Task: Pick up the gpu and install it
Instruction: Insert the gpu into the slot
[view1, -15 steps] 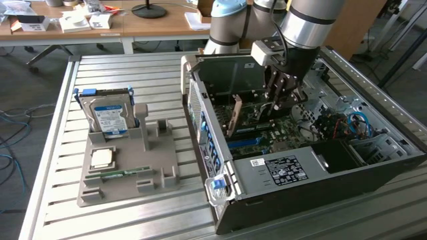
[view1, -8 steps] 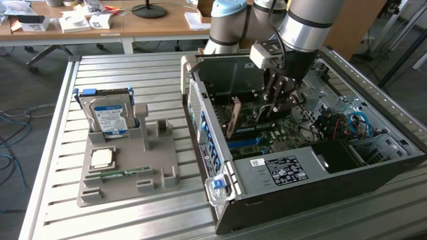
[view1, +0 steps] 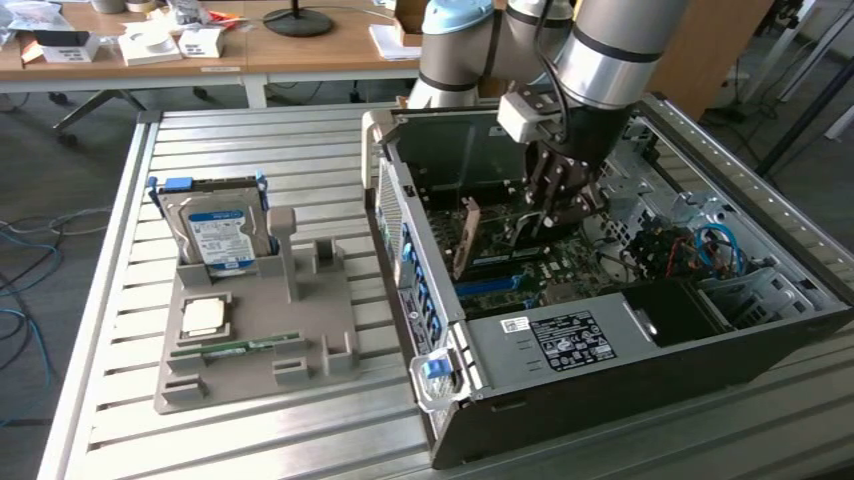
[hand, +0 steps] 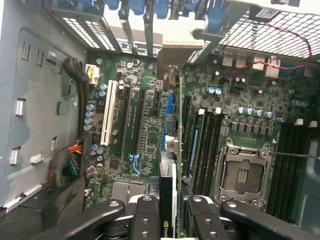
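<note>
Gpu (hand: 168, 200) edge-on between fingers (hand: 146, 217), inside case (hand: 40, 100)

Bare ribbed silver metal table (view1: 100, 320), dully gleaming, across the exterior view's left. Smooth matt grey plastic holder tray (view1: 254, 375). Glossy blue paper label on the silver metal hard drive (view1: 220, 238). Matt black sheet-metal computer case (view1: 601, 400); semi-gloss green circuit board (hand: 145, 125). Thin dark gpu card (hand: 167, 215), glossy-edged, between satin black metal-looking fingers (hand: 145, 220). Pale wood desk (view1: 320, 55), upper left of the exterior view.

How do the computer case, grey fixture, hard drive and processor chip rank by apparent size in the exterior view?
1. computer case
2. grey fixture
3. hard drive
4. processor chip
No close calls.
</note>
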